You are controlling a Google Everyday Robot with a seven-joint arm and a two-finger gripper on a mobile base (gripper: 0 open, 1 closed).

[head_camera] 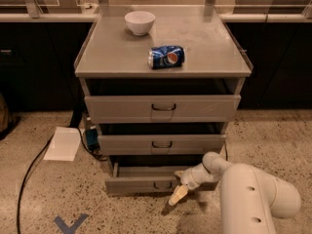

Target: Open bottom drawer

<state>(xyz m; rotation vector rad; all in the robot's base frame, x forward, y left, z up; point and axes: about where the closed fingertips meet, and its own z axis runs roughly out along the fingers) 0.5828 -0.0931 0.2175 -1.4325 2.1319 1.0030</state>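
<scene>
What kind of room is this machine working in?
Probably an office or lab workspace: a grey drawer cabinet, dark counters behind, a speckled floor. The end effector hangs before the bottom drawer.

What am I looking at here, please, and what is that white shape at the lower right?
That white shape is a robot's single arm, seen by one camera facing a grey drawer cabinet from above. The gripper at its end sits low, just in front of the bottom drawer, which stands slightly pulled out; whether it grips anything I cannot tell. On the cabinet top are a white bowl and a blue soda can lying on its side. A sheet of paper lies on the floor.
</scene>
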